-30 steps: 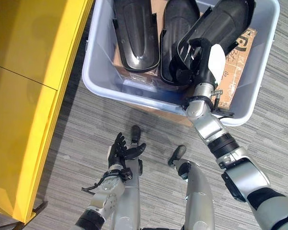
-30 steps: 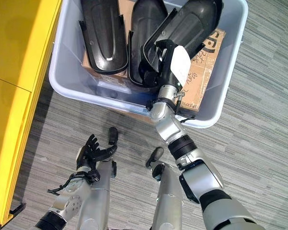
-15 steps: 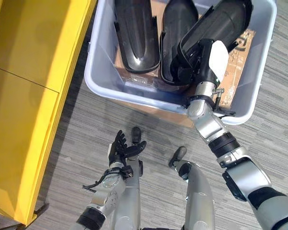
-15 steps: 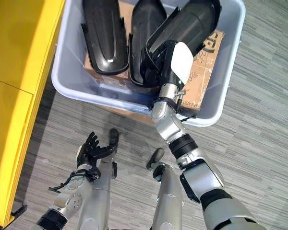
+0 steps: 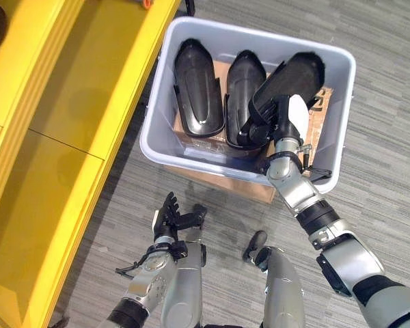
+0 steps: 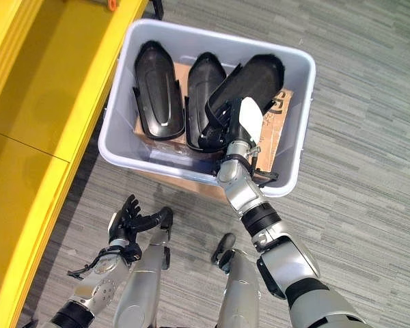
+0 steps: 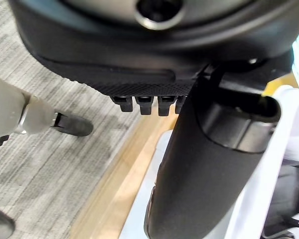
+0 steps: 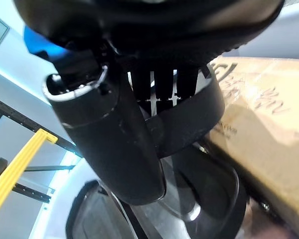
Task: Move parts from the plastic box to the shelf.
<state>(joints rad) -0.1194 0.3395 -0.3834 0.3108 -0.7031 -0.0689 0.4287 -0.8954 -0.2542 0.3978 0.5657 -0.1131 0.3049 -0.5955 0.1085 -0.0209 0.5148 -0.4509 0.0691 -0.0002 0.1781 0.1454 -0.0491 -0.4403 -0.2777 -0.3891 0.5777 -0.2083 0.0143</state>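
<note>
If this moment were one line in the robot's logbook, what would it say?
right hand: shut on black part, tilted in plastic box | left hand: open, idle | yellow shelf: dark object partly visible

My right hand (image 5: 281,121) covers the near end of the raised part (image 5: 292,76), so I can't see my fingertips under its rim. The cardboard (image 6: 276,119) under the parts is mostly hidden by them. The yellow shelf (image 5: 68,116) is cut off at the left and top edges. An orange object (image 6: 111,5) at the top edge is cropped, can't tell what it is. In my left wrist view my thumb (image 7: 204,174) blocks the plastic box (image 7: 249,199).
</note>
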